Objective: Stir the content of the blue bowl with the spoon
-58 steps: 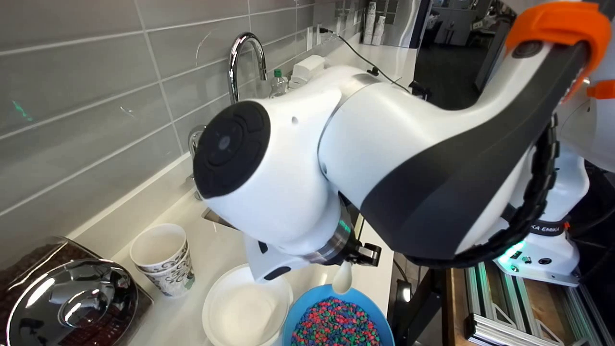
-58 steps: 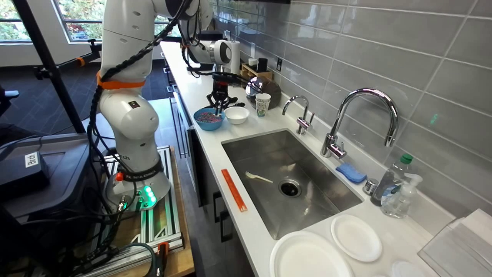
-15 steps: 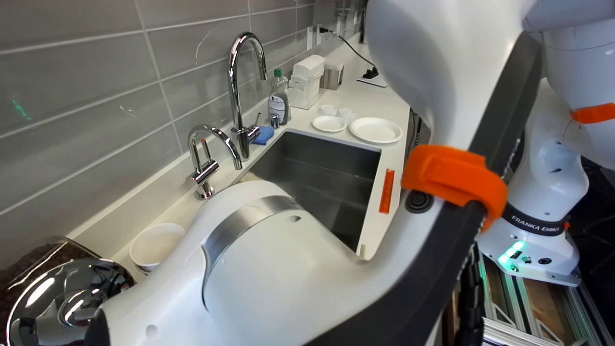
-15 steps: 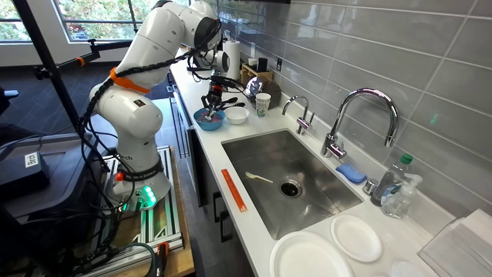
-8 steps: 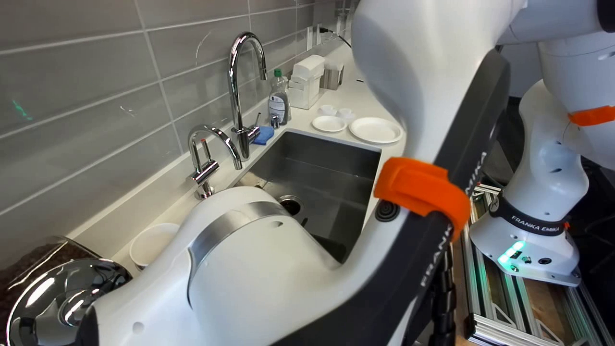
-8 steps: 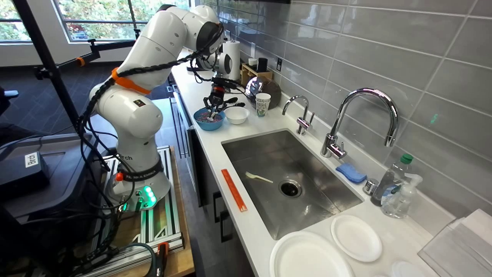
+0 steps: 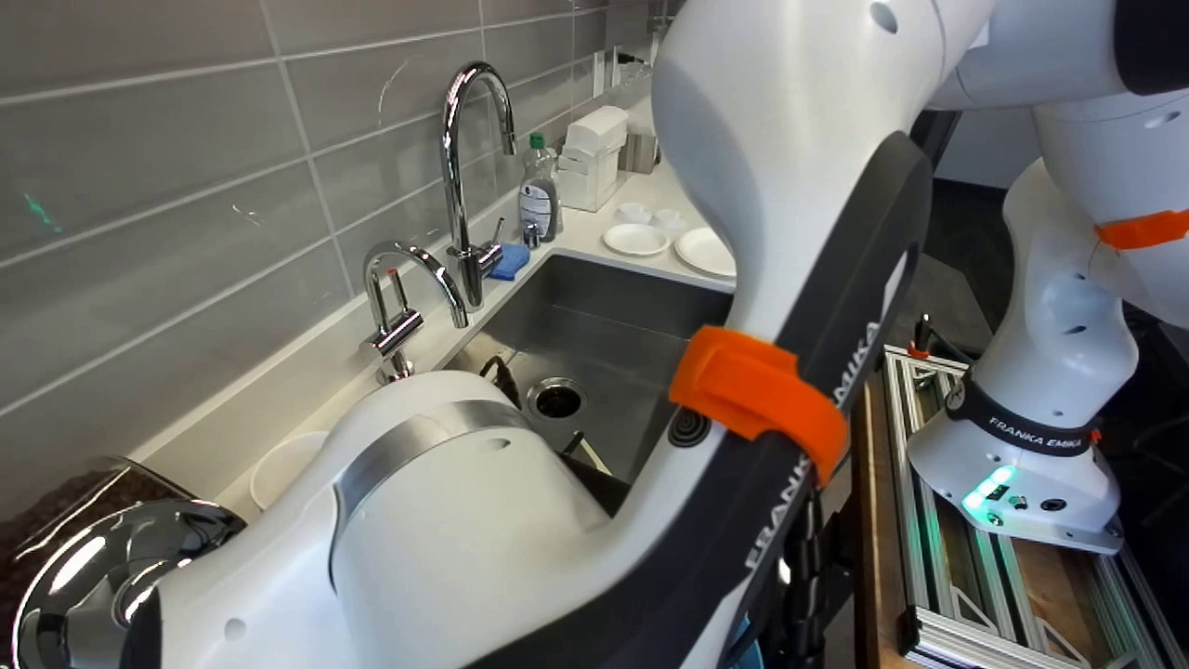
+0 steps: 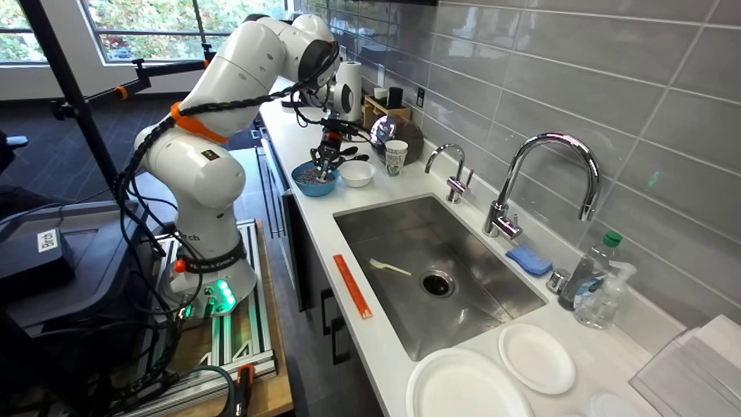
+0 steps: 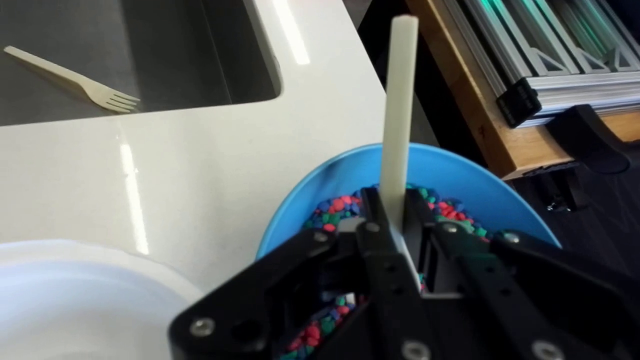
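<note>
The blue bowl (image 8: 315, 190) stands on the counter and holds small pink, blue and green bits, the content (image 8: 305, 176). In the wrist view the bowl (image 9: 325, 175) and content (image 9: 340, 207) lie under my gripper (image 9: 392, 192). The gripper is shut on the spoon's pale handle (image 9: 397, 100), which sticks up past the fingertips. The gripper (image 8: 325, 169) is tilted over the bowl in an exterior view, with a pale part of the spoon (image 8: 322, 177) at the content. The spoon's lower end is hidden. In an exterior view the arm hides the gripper and nearly all of the bowl.
A white dish (image 8: 356, 174) stands close beside the bowl, and also shows in the wrist view (image 9: 90, 310). A patterned cup (image 8: 396, 157) stands past it. The sink (image 8: 399, 240) holds a pale fork (image 8: 391, 267). An orange strip (image 8: 352, 286) lies by the counter's front edge.
Nearly four seconds ago the gripper was more upright with the spoon above the content; now it is tilted with the spoon lower. Over the last second it has shifted slightly toward the white dish.
</note>
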